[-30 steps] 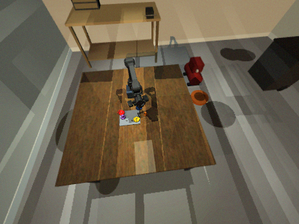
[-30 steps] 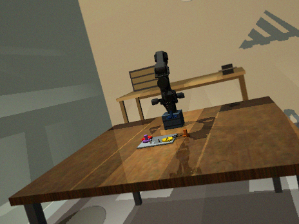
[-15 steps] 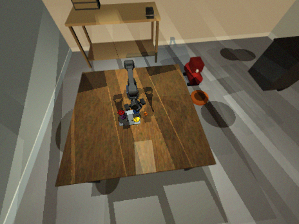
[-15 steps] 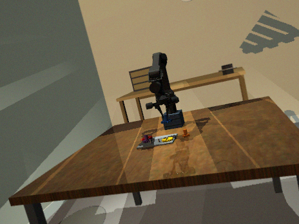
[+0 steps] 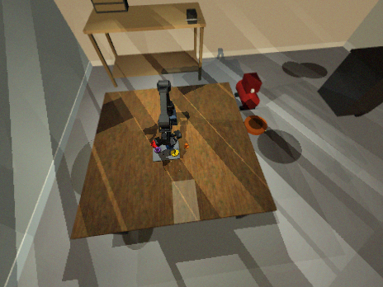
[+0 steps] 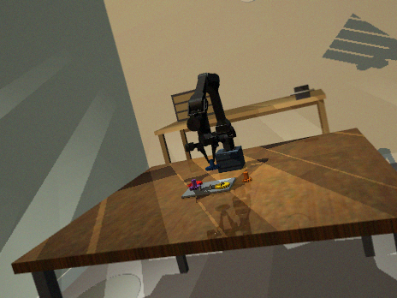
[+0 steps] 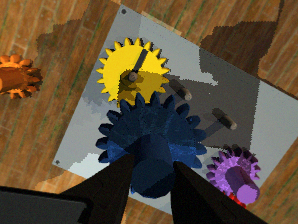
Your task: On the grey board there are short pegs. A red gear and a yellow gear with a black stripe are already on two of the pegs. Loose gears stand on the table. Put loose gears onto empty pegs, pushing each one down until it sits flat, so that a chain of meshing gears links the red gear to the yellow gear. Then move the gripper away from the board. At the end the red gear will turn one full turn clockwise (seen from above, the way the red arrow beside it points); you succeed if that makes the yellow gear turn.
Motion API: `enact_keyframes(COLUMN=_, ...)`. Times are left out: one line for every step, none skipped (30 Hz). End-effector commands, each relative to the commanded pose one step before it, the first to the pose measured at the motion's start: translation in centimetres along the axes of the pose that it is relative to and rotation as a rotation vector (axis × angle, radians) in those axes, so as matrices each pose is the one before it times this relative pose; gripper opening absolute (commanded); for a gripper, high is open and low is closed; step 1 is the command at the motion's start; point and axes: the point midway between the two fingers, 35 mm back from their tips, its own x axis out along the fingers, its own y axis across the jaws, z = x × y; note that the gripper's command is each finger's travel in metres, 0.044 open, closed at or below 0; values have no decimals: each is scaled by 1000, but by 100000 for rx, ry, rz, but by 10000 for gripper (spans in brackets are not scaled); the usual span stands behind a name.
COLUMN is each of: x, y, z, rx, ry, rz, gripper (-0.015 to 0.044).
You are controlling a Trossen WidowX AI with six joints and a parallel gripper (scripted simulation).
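My gripper (image 7: 152,166) (image 6: 210,161) is shut on the knob of the blue gear (image 7: 150,120) (image 6: 211,166), holding it in the air over the board's arm-side part. The grey board (image 7: 80,135) (image 5: 162,157) carries the yellow gear (image 7: 111,72) (image 5: 175,152) (image 6: 222,185) with its black stripe. The purple gear (image 7: 227,171) (image 5: 158,150) (image 6: 193,182) stands on the board beside the red gear (image 7: 236,200) (image 5: 153,143), which my gripper mostly hides in the wrist view. Two bare pegs (image 7: 184,93) (image 7: 227,120) show between yellow and purple. The blue gear hides the board beneath it.
An orange gear (image 7: 19,77) (image 5: 186,145) (image 6: 246,176) stands on the wooden table (image 5: 136,194) (image 6: 141,227), off the board on the yellow gear's side. The arm's dark blue base (image 6: 231,159) stands behind the board.
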Motion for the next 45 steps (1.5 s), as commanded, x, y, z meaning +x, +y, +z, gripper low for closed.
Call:
enact_keyframes(x=180, y=-1206, z=446, rx=-640, ry=-1176, rz=-255, gripper=0)
enact_keyframes(x=115, y=-287, z=17, rx=-64, ry=19, rz=-21, gripper=0)
enact_keyframes(x=116, y=-288, z=14, rx=-64, ry=19, rz=-21, gripper=0)
enact_keyframes(x=117, y=-289, z=11, rx=-64, ry=19, rz=-20, gripper=0)
enact_keyframes(x=118, y=-290, z=7, rx=-64, ry=19, rz=-20, gripper=0)
enact_keyframes(x=119, y=-290, z=4, rx=-64, ry=19, rz=-20, gripper=0)
enact_keyframes(x=120, y=-291, z=1, rx=-64, ry=19, rz=-19, gripper=0)
enact_keyframes(x=120, y=-292, z=-2, rx=-64, ry=19, rz=-19, gripper=0)
enact_keyframes(x=121, y=-292, z=-6, rx=-64, ry=19, rz=-19, gripper=0)
enact_keyframes(x=122, y=-293, z=-9, rx=-63, ry=19, rz=-18, gripper=0)
enact_keyframes(x=123, y=-293, z=-12, rx=-63, ry=19, rz=-18, gripper=0)
enact_keyframes(x=124, y=-294, z=-16, rx=-63, ry=19, rz=-17, gripper=0)
enact_keyframes(x=124, y=-294, z=-19, rx=-63, ry=19, rz=-17, gripper=0)
enact_keyframes(x=125, y=-295, z=-22, rx=-63, ry=19, rz=-17, gripper=0)
enact_keyframes(x=126, y=-295, z=-26, rx=-63, ry=19, rz=-16, gripper=0)
enact_keyframes(x=127, y=-295, z=-29, rx=-63, ry=19, rz=-16, gripper=0)
enact_keyframes(x=128, y=-296, z=-32, rx=-63, ry=19, rz=-16, gripper=0)
enact_keyframes(x=128, y=-296, z=-36, rx=-63, ry=19, rz=-15, gripper=0)
enact_keyframes(x=129, y=-296, z=-39, rx=-63, ry=19, rz=-15, gripper=0)
enact_keyframes(x=130, y=-296, z=-42, rx=-63, ry=19, rz=-15, gripper=0)
enact_keyframes(x=131, y=-296, z=-46, rx=-63, ry=19, rz=-14, gripper=0)
enact_keyframes(x=109, y=-247, z=-41, rx=-53, ry=16, rz=-12, gripper=0)
enact_keyframes(x=66, y=-148, z=-26, rx=-32, ry=9, rz=-7, gripper=0)
enact_keyframes(x=22, y=-49, z=-9, rx=-11, ry=3, rz=-2, gripper=0)
enact_keyframes(x=11, y=-14, z=13, rx=0, ry=-1, rz=-1, gripper=0)
enact_keyframes(x=11, y=-14, z=13, rx=0, ry=-1, rz=-1, gripper=0)
enact_keyframes(x=0, y=0, z=0, rx=0, ry=0, rz=0, gripper=0)
enact_keyframes(x=0, y=0, z=0, rx=0, ry=0, rz=0, gripper=0)
enact_keyframes(x=0, y=0, z=0, rx=0, ry=0, rz=0, gripper=0)
enact_keyframes(x=0, y=0, z=0, rx=0, ry=0, rz=0, gripper=0)
enact_keyframes(x=0, y=0, z=0, rx=0, ry=0, rz=0, gripper=0)
enact_keyframes(x=0, y=0, z=0, rx=0, ry=0, rz=0, gripper=0)
enact_keyframes(x=0, y=0, z=0, rx=0, ry=0, rz=0, gripper=0)
enact_keyframes(x=0, y=0, z=0, rx=0, ry=0, rz=0, gripper=0)
enact_keyframes(x=0, y=0, z=0, rx=0, ry=0, rz=0, gripper=0)
enact_keyframes(x=0, y=0, z=0, rx=0, ry=0, rz=0, gripper=0)
enact_keyframes(x=0, y=0, z=0, rx=-418, ry=0, rz=0, gripper=0)
enact_keyframes(x=0, y=0, z=0, rx=-867, ry=0, rz=0, gripper=0)
enact_keyframes(x=0, y=1, z=0, rx=-1155, ry=0, rz=0, gripper=0)
enact_keyframes(x=0, y=1, z=1, rx=-1499, ry=0, rz=0, gripper=0)
enact_keyframes(x=0, y=1, z=1, rx=-1914, ry=0, rz=0, gripper=0)
enact_keyframes(x=0, y=1, z=1, rx=-2401, ry=0, rz=0, gripper=0)
enact_keyframes(x=0, y=1, z=1, rx=-2246, ry=0, rz=0, gripper=0)
enact_keyframes(x=0, y=1, z=1, rx=-2117, ry=0, rz=0, gripper=0)
enact_keyframes(x=0, y=1, z=1, rx=-1675, ry=0, rz=0, gripper=0)
